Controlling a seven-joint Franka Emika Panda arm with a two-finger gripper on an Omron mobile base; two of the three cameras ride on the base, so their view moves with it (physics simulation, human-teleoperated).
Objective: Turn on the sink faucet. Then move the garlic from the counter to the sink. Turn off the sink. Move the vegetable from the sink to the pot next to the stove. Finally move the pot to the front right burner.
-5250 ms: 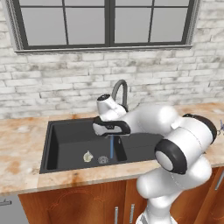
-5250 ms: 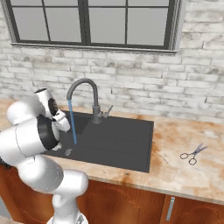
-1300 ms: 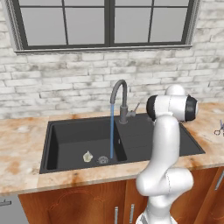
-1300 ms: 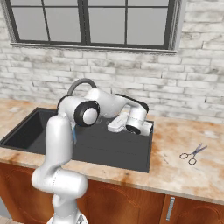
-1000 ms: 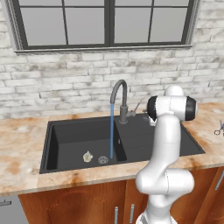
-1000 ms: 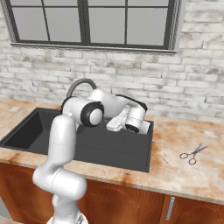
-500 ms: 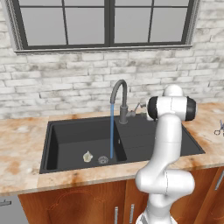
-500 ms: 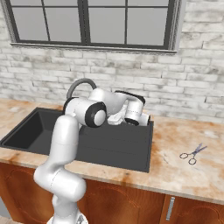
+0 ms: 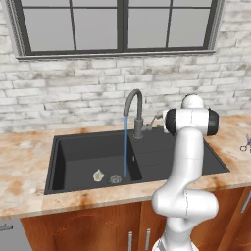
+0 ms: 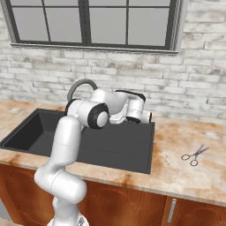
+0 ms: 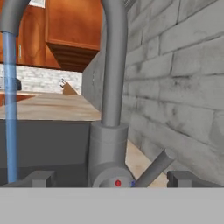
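Note:
The dark grey faucet (image 9: 134, 105) runs a blue stream of water (image 9: 125, 147) into the black sink (image 9: 73, 154). The off-white garlic (image 9: 98, 175) lies on the basin floor just left of the round drain (image 9: 115, 179). My gripper (image 9: 157, 119) hangs at the wall side, right of the faucet's base. In the hand view the gripper (image 11: 113, 178) is open, and the thin side lever (image 11: 155, 168) slants up between its two fingertips (image 11: 41, 178), touching neither. The faucet's arched spout (image 10: 81, 86) rises behind my arm.
The flat black drainboard (image 10: 123, 145) stretches right of the basin under my arm. Scissors (image 10: 194, 155) lie on the beige counter (image 10: 185, 174) further right. The brick wall (image 9: 73, 98) stands close behind the faucet. The counter (image 9: 22, 171) continues left of the sink.
The arm has swung from over the basin to the right of the faucet, and the hand has edged closer to the lever. Water keeps running; the garlic has not moved.

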